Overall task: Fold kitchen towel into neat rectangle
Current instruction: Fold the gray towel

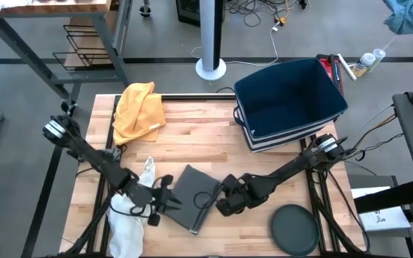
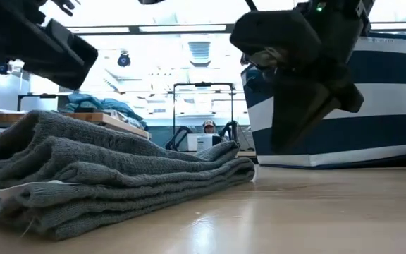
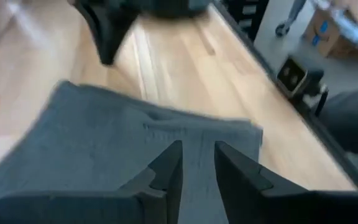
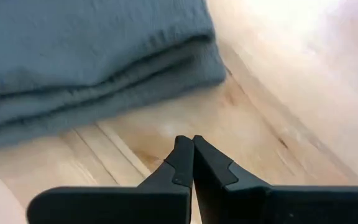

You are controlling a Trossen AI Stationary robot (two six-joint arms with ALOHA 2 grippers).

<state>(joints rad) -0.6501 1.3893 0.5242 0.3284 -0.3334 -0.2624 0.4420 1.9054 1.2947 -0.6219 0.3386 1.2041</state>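
A grey kitchen towel (image 1: pixel 193 198) lies folded in several layers as a rectangle on the wooden table, near its front edge. It also shows in the low view (image 2: pixel 104 173), in the left wrist view (image 3: pixel 117 143) and in the right wrist view (image 4: pixel 86 56). My left gripper (image 1: pixel 165 198) hovers over the towel's left edge, its fingers (image 3: pixel 169 168) a little apart and empty. My right gripper (image 1: pixel 222 203) is shut and empty just right of the towel, above bare wood (image 4: pixel 192 144); in the low view (image 2: pixel 309 106) it stands clear of the table.
A yellow cloth (image 1: pixel 138 107) lies at the far left. A white cloth (image 1: pixel 131 215) hangs over the near left edge. A blue striped basket (image 1: pixel 289 100) stands at the far right. A dark round disc (image 1: pixel 293 229) lies at the near right.
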